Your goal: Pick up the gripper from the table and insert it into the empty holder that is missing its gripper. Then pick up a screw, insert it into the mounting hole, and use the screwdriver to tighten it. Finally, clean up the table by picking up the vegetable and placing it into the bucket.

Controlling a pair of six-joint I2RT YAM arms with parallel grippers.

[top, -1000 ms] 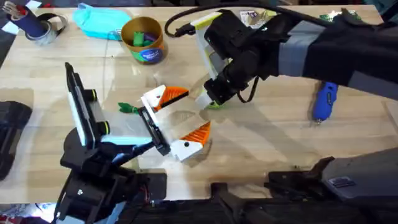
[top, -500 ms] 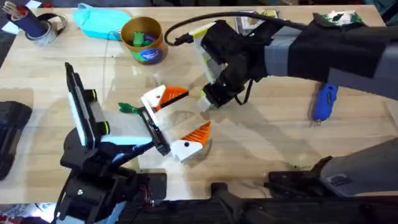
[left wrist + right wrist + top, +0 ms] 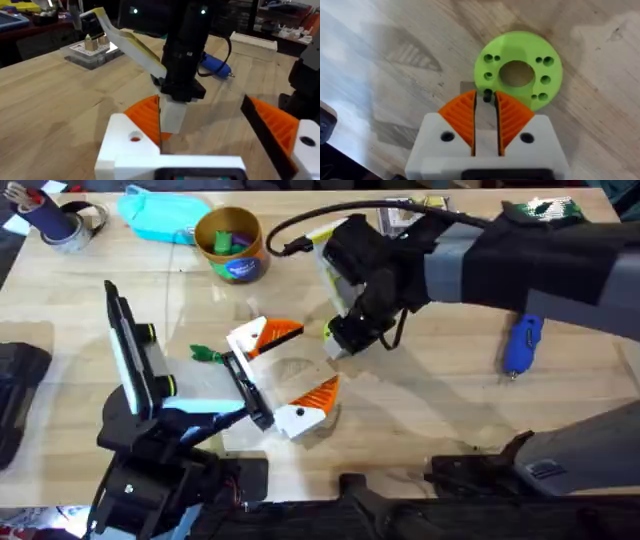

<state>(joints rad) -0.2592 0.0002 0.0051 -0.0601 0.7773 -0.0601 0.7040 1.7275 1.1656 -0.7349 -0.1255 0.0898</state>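
Observation:
My right gripper point(image 3: 336, 342) reaches in from the right and points down at mid-table, over a lime-green round disc point(image 3: 517, 47) with holes. Its orange pads point(image 3: 461, 116) stand almost together, with a thin slit between. A small dark spot shows at their tips; I cannot tell if it is a screw or a hole in the disc. My left gripper point(image 3: 315, 360) lies wide open just in front of it, nothing between its fingers point(image 3: 145, 112). The green vegetable point(image 3: 207, 355) lies to its left. The gold-yellow bucket point(image 3: 230, 242) stands at the back. The blue screwdriver point(image 3: 522, 343) lies at the right.
A teal pouch point(image 3: 160, 215) and a dark cup with a tape roll point(image 3: 58, 222) sit at the back left. A clear box point(image 3: 90, 47) of small parts stands at the back centre. Bare wood table point(image 3: 450, 410) lies between the grippers and the screwdriver.
The right gripper has come down a little over the last second, and is still moving. The left arm has not moved.

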